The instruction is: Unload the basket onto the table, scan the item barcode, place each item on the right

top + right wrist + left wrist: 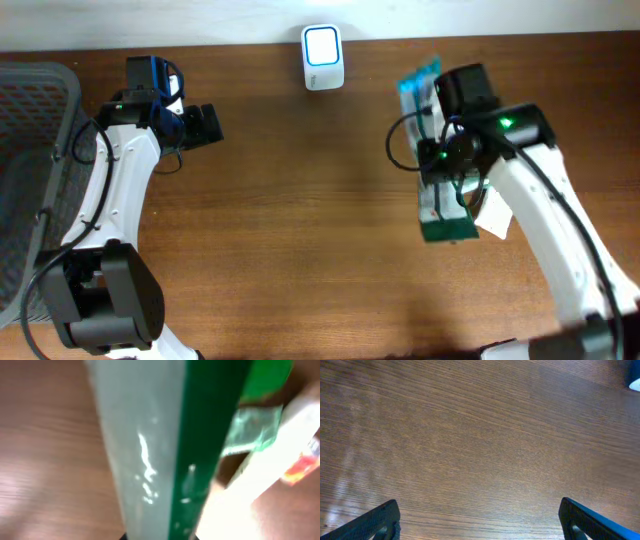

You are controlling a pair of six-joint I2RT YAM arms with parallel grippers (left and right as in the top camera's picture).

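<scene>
The item is a flat packet, green (pixel 447 228) along one side and clear on the other. It hangs over the table at the right with my right gripper (pixel 438 165) shut on its middle. In the right wrist view the packet (pixel 165 445) fills the middle, blurred, and no barcode shows. The white scanner (pixel 322 58) with a lit blue-white window stands at the back centre, well left of the packet. My left gripper (pixel 207 125) is open over bare wood at the left; its dark fingertips (pixel 380 521) stand far apart with nothing between them.
A dark mesh basket (pixel 30 130) sits at the left edge. A white packet (pixel 494 220) lies under the held item, and shows in the right wrist view (pixel 272 455). A teal packet (pixel 417 82) lies behind the right arm.
</scene>
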